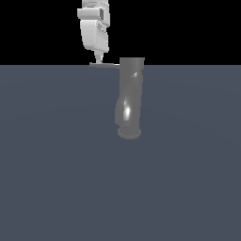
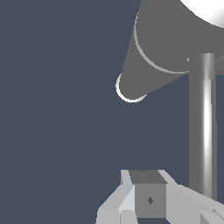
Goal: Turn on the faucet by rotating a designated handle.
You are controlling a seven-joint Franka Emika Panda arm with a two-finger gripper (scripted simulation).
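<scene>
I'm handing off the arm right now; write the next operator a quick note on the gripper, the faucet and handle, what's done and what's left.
Gripper: pointing down, its tip at the outer end of the thin flat grey metal handle bar; open or shut cannot be told from either view.
Faucet: the glossy grey upright cylindrical faucet stands on the dark blue-grey floor; the handle sticks out sideways from its top toward the exterior view's left.
Done: the arm is positioned at the handle's free end.
Left: whether the handle has turned at all cannot be told here. Push the bar sideways around the faucet's axis, probably keeping contact near the tip for leverage.
</scene>
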